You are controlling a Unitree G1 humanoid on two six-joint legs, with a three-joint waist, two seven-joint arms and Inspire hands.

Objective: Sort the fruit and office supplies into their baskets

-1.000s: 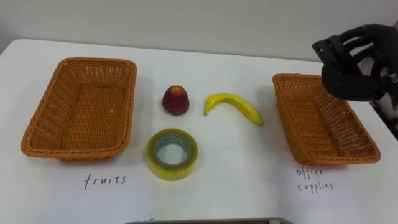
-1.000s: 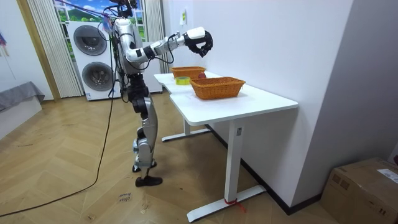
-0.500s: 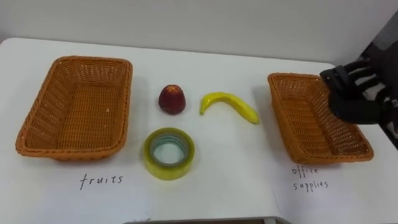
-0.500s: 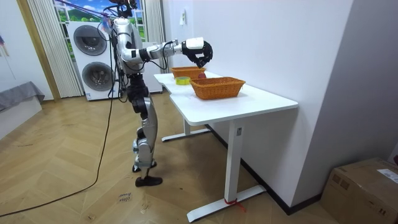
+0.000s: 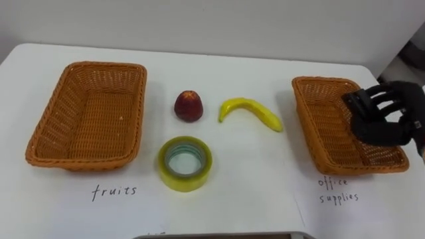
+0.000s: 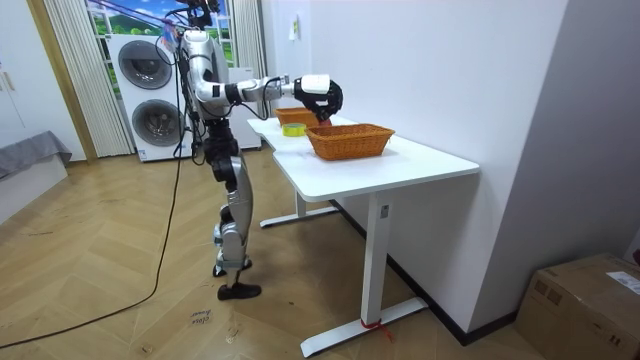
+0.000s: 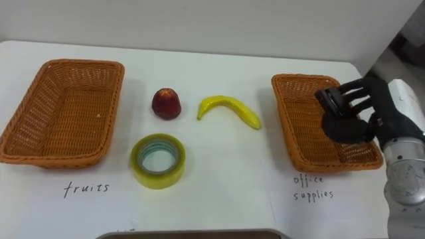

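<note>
A red apple (image 5: 188, 106) and a yellow banana (image 5: 249, 111) lie side by side at the table's middle. A roll of yellow tape (image 5: 184, 163) lies flat in front of them. The left wicker basket (image 5: 41, 141), marked "fruits", holds nothing. The right wicker basket (image 5: 324, 129), marked "office supplies", is also empty. My right hand (image 5: 384, 125) hovers over that basket's right half, fingers nearly closed, most likely holding something. In the room view the robot stands at the table's long side with its right hand (image 6: 325, 97) stretched out low over the baskets.
The white table (image 5: 265, 192) has free room around the three items and in front of the baskets. A grey wall runs close behind the table's far edge. A dark flat edge (image 5: 219, 236) shows at the table's near side.
My right hand has come down from above the office supplies basket's far right corner to just over its inside. The apple, banana and tape have not moved.
</note>
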